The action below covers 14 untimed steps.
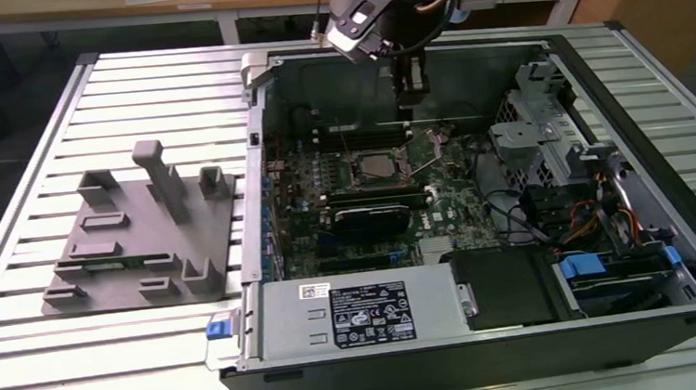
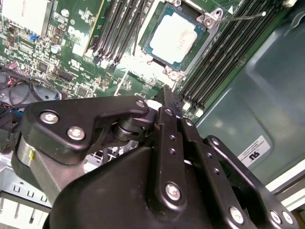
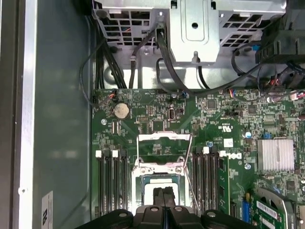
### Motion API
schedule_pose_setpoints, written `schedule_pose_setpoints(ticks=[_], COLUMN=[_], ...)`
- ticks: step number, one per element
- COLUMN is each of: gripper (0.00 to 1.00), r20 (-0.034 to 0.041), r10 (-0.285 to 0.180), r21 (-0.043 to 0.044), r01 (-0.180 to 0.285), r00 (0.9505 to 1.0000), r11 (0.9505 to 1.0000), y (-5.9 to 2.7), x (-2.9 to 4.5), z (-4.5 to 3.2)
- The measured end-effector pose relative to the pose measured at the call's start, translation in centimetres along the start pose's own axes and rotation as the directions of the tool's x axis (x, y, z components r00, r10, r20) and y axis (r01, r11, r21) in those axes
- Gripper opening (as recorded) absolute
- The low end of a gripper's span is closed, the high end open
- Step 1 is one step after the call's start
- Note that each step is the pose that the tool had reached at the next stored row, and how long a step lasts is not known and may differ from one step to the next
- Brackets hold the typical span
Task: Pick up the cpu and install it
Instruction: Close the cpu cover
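Note:
The cpu (image 1: 377, 165), a small square chip with a pale silvery top, lies flat in the motherboard socket inside the open computer case (image 1: 645, 181). In the second wrist view the cpu (image 2: 174, 40) sits apart from my gripper, with its green rim showing. My gripper (image 1: 413, 95) hangs just above the board on the far side of the socket, shut with nothing in it. In the first wrist view my gripper (image 3: 164, 194) covers part of the cpu (image 3: 153, 183). The socket's metal hold-down frame (image 3: 164, 143) is swung open.
A grey labelled power-supply box (image 1: 357, 311) fills the case's near side. A black block (image 1: 369, 219) lies in front of the socket. A drive cage (image 1: 530, 134) and cables (image 1: 574, 224) sit toward the exterior view's right. A grey fixture (image 1: 140, 239) stands on the slatted table (image 1: 38, 368).

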State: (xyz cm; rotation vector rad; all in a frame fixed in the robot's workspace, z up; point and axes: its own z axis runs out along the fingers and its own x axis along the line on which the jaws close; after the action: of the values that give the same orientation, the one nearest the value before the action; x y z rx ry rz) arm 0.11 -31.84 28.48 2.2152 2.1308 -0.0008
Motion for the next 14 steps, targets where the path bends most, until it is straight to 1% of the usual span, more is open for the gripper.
schedule_pose_setpoints(ticks=[9,14], gripper=[0.11,0.11], r20=[-0.0003,0.0004], r10=[0.0,0.0], r21=[-0.0001,0.0001], r01=[0.0,0.0], r00=[1.0,1.0], r11=[1.0,1.0], y=[0.56,1.03], x=[0.22,0.35], z=[0.04,0.28])
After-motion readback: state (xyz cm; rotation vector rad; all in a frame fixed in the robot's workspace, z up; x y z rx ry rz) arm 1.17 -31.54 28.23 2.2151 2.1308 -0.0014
